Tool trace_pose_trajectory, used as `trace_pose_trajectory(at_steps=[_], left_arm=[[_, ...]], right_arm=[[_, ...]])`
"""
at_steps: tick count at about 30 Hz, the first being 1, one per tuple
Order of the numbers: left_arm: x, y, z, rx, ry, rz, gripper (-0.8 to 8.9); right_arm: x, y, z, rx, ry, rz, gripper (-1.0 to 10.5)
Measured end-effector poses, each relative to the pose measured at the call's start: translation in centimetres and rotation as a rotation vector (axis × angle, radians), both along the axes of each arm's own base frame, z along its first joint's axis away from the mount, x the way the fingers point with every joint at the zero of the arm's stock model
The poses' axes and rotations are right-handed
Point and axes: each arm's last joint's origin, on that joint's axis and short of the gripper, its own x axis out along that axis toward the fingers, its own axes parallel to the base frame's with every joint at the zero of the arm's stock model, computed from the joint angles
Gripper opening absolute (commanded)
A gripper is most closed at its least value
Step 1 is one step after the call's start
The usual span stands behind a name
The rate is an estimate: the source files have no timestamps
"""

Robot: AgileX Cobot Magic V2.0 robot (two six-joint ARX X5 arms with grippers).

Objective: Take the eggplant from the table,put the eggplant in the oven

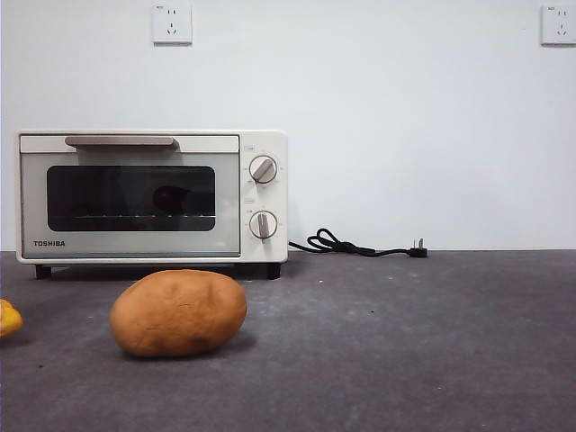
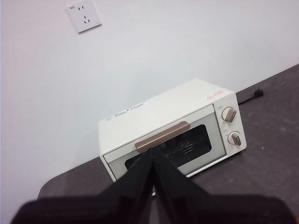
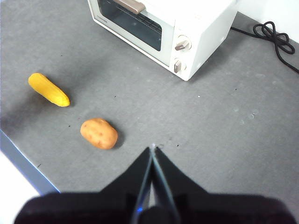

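Oven point(image 1: 153, 196) shut (eggplant perhaps inside)

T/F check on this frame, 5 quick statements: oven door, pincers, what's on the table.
1. The oven door is closed. True.
2. The potato sits on the table in front of the oven. True.
3. The right pincer grips the potato. False: it is shut on nothing, above bare table.
4. The oven's power cord is plugged into a wall socket. False: its plug lies on the table.
5. The left pincer is shut, empty. True.
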Motion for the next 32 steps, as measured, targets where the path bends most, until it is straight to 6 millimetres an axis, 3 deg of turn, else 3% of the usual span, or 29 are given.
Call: trace_pose_trajectory(at_steps=[9,13,19,32], left_arm=[[4.0,0.7,-9.0,-0.066,0.070,0.003,-0.04],[5.1,0.9,-11.9,-0.108,0.127,0.008,-0.04],[5.5,1.0,-14.5,-0.131,0.182,0.041,-0.04],[6.0,0.7,-18.3,-0.176,0.237,0.056,-0.04]], right_arm=[[0.0,0.0,0.0,0.000,0.000,0.000,0.0],[0.0,0.0,0.0,0.000,0.000,0.000,0.0],[0.0,0.0,0.0,0.000,0.000,0.000,0.0],[0.0,0.0,0.0,0.000,0.000,0.000,0.0]])
